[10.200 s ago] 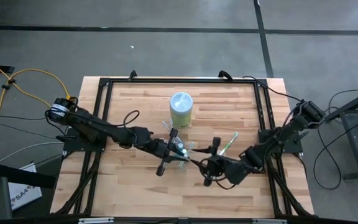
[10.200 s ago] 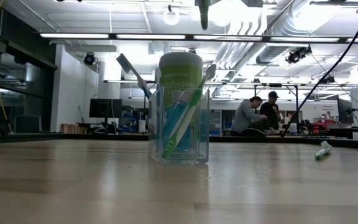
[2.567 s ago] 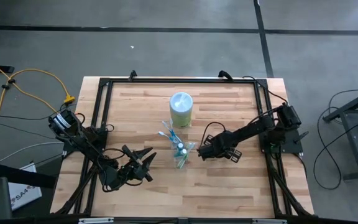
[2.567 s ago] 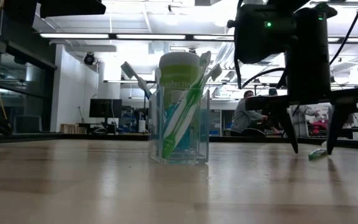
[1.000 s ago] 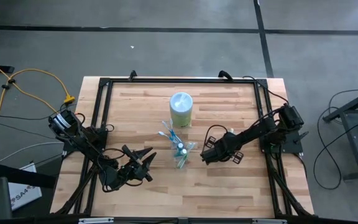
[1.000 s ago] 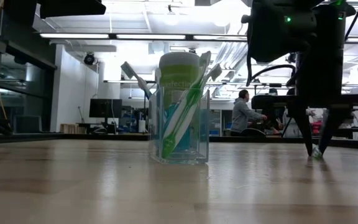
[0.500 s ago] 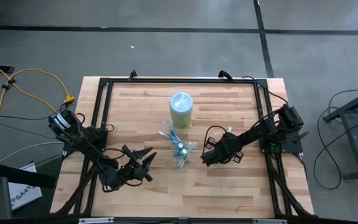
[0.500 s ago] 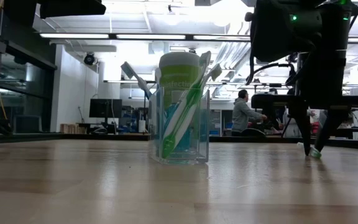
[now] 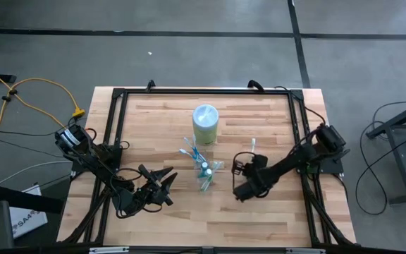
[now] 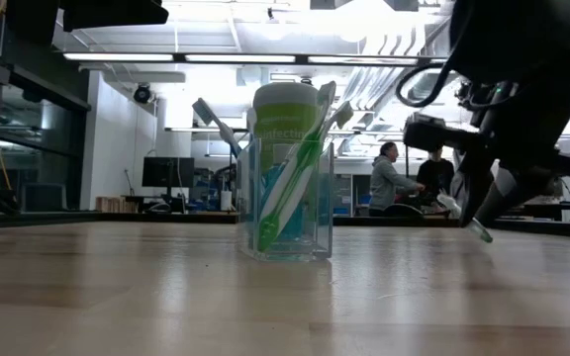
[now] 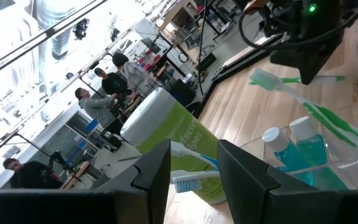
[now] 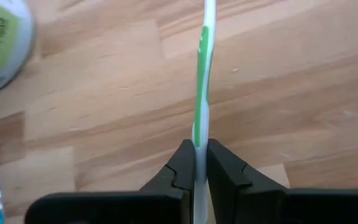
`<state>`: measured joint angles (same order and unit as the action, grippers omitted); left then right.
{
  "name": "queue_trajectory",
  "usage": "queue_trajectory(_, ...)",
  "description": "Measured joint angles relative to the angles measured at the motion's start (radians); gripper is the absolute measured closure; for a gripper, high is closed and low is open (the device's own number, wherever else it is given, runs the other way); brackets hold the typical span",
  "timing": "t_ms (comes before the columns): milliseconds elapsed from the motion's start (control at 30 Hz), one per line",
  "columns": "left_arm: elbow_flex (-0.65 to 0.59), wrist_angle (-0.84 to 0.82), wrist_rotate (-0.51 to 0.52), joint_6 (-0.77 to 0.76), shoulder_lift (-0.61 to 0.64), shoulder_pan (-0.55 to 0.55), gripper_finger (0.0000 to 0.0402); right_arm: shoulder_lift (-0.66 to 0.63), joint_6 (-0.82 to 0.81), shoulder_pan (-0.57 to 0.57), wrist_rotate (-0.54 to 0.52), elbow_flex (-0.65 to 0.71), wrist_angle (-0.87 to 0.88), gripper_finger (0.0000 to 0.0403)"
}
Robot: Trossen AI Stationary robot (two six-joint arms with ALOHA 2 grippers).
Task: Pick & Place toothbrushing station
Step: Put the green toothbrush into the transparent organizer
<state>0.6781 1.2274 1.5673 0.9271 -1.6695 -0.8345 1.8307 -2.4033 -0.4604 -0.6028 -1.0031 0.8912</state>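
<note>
The clear tumbler (image 9: pixel 204 173) stands mid-table with blue-and-white and green-and-white toothbrushes (image 10: pixel 295 178) and two blue bottles (image 11: pixel 291 146) upright in it. To its right, my right gripper (image 12: pixel 196 163) is shut on a green-and-white toothbrush (image 12: pixel 204 68). The brush's head (image 9: pixel 253 144) points toward the far edge. My left gripper (image 11: pixel 194 171) waits near the table's front left (image 9: pixel 162 189). It is level and open, with nothing between its fingers. My right gripper pinches the toothbrush's handle (image 12: pixel 199 142) between its two fingers, which slant down from the table's right and cross the brush. The brush sticks out ahead of the fingers. In the low view it is tilted, green end (image 10: pixel 482 234) lowest; whether that end touches the table, I cannot tell.
A green-and-white canister (image 9: pixel 205 124) stands just beyond the tumbler. A black frame (image 9: pixel 203 92) runs around the wooden tabletop. Bare wood lies between the tumbler and my right gripper (image 9: pixel 224 176). People sit in the room behind the table (image 10: pixel 394 183).
My right gripper has shut on the green-and-white toothbrush and swung a little toward the right edge while its wrist turned. The brush, which lay on the table, now slants in the grip. My left arm has drawn back from the tumbler toward the front left, and its gripper has opened.
</note>
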Motion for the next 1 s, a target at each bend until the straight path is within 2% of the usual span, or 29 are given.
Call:
queue_trajectory(200,0.000,0.000,0.000,-0.008,0.000,0.000,0.0275,-0.001,0.035,-0.043,-0.072,0.000,-0.004,0.0389)
queue_trajectory(467,0.000,0.000,-0.025,-0.019,0.000,0.000,0.0275,-0.003,0.191,-0.097,-0.240,-0.002,-0.048,0.0389)
queue_trajectory(767,0.000,0.013,-0.113,-0.068,0.000,0.000,0.0275,-0.004,0.341,-0.144,-0.407,-0.002,-0.043,0.0389)
queue_trajectory(1000,0.000,0.070,-0.159,-0.089,0.000,0.000,0.0275,-0.005,0.428,-0.190,-0.483,-0.002,-0.037,0.0389)
